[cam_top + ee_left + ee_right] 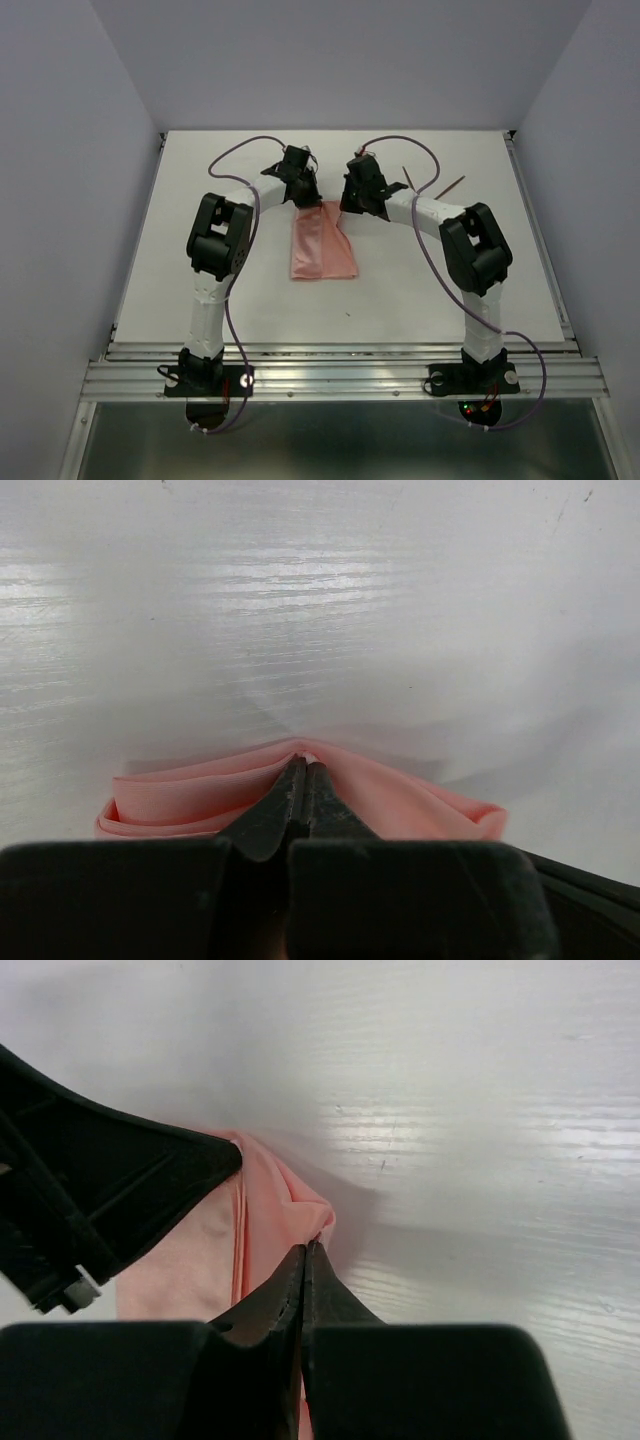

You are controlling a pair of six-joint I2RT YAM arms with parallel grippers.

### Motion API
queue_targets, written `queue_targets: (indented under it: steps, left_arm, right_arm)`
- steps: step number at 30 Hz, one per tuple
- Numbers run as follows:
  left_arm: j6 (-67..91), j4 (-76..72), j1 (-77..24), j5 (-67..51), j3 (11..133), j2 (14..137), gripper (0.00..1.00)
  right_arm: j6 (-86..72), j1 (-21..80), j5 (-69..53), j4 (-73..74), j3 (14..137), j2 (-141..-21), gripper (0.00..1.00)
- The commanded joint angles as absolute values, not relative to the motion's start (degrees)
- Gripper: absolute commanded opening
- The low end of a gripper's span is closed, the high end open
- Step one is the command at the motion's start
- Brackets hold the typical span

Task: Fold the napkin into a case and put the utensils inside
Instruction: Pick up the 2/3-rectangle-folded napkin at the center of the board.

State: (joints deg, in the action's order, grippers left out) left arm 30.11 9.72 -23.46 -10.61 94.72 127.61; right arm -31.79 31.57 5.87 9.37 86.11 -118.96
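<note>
White walls close round a pale table [200,250], and the napkin [322,250] lies near its middle as a salmon-pink oblong running from 12 to 6 o'clock. The left gripper [303,770] is clenched on the cloth's far edge at about 11 o'clock, pinching up a small ridge. The right gripper [308,1252] is clamped the same way on the corner at about 1 o'clock.

The step looks like a straightening of the napkin's right side. It would go best with the left arm holding still and the right pulling its corner outward, the edge taut between them, then lowering it flat onto the table before letting go, since thin slippery cloth skews easily.

The utensils [408,178] lie well apart from the napkin at about 2 o'clock, too thin to tell which has the fork. From above, both far corners are hidden under the grippers, and neither wrist view shows how many layers each pinch holds
</note>
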Motion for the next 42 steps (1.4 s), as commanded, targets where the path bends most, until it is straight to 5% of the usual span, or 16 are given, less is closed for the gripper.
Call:
queue_targets:
  steps: [1,16,19,28,42]
  left_arm:
    - [29.1,13.5,-22.6,-8.5,92.4,126.6,0.00]
    - [29.6,13.4,-22.6,-9.8,92.7,126.9,0.00]
    - [29.3,13.4,-22.6,-9.9,92.6,127.0,0.00]
    - [29.0,13.2,-22.6,-10.5,92.3,127.3,0.00]
    - [29.3,12.8,-22.6,-11.0,92.0,127.5,0.00]
  right_arm:
    - [-31.9,32.0,9.2,2.7,86.0,-114.1,0.00]
    - [-33.8,33.1,7.6,5.3,88.2,-117.8,0.02]
    - [-33.4,33.1,12.4,10.1,90.4,-119.2,0.22]
    - [-30.1,29.1,11.8,17.9,92.2,-120.9,0.44]
    - [-28.0,29.1,9.4,21.2,97.4,-128.0,0.40]
